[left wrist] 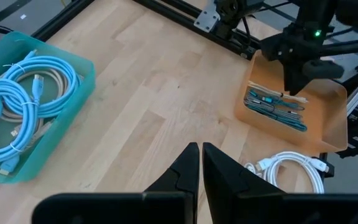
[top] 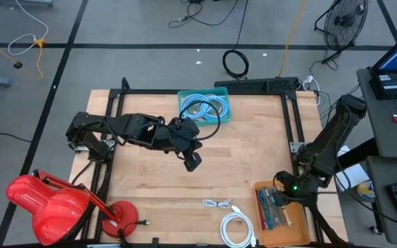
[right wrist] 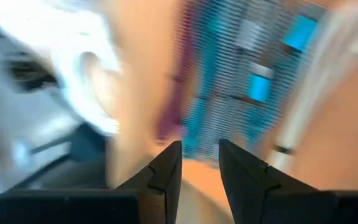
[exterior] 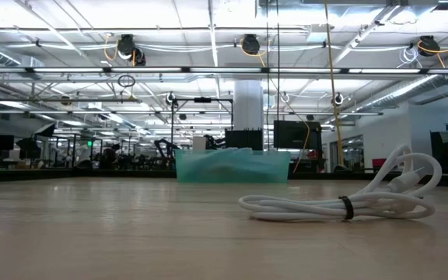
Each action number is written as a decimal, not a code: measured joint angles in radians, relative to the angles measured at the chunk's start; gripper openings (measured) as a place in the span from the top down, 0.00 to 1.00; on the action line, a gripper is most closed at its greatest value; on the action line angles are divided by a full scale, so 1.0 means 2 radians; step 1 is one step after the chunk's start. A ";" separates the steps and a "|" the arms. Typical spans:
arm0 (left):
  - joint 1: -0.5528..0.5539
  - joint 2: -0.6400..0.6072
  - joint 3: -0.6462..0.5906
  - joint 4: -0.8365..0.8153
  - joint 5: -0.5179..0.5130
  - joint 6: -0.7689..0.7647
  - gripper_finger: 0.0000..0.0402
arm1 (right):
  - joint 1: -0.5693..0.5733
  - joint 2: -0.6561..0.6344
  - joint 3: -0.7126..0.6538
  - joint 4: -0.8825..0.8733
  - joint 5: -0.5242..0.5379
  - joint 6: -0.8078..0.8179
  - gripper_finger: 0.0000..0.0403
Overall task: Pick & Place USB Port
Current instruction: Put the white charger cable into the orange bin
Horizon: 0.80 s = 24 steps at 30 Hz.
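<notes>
Over the orange tray (top: 287, 222) at the table's front right corner, right gripper (top: 279, 195) low above the teal USB pieces (top: 269, 209) lying inside, fingers (right wrist: 166, 163) parted a little with nothing between them. Above mid-table, left gripper (top: 192, 162) pinched shut and empty, between the teal bin (top: 205, 107) of blue cables and the white cables (top: 236, 227) near the front edge.

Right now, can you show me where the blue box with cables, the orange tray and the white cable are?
blue box (top: 225, 117): high view, its right rim.
orange tray (left wrist: 332, 127): left wrist view, its bare side wall.
white cable (exterior: 341, 206): low view, middle of the coiled bundle.
</notes>
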 joint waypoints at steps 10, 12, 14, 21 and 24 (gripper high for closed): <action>0.000 0.000 0.000 0.029 0.001 0.008 0.95 | 0.000 -0.076 0.000 0.067 0.230 -0.104 0.75; 0.000 0.000 0.000 0.036 0.001 0.009 0.95 | 0.000 -0.087 0.000 0.082 0.276 -0.133 0.75; 0.000 0.000 0.000 0.042 0.001 0.014 0.95 | 0.000 -0.097 0.000 0.100 0.323 -0.169 0.75; 0.000 0.000 0.000 0.076 0.001 0.030 0.95 | -0.026 -0.133 0.000 0.171 0.456 -0.331 0.75; 0.001 0.000 0.000 0.095 0.010 0.041 0.95 | -0.057 -0.151 0.000 0.215 0.476 -0.419 0.75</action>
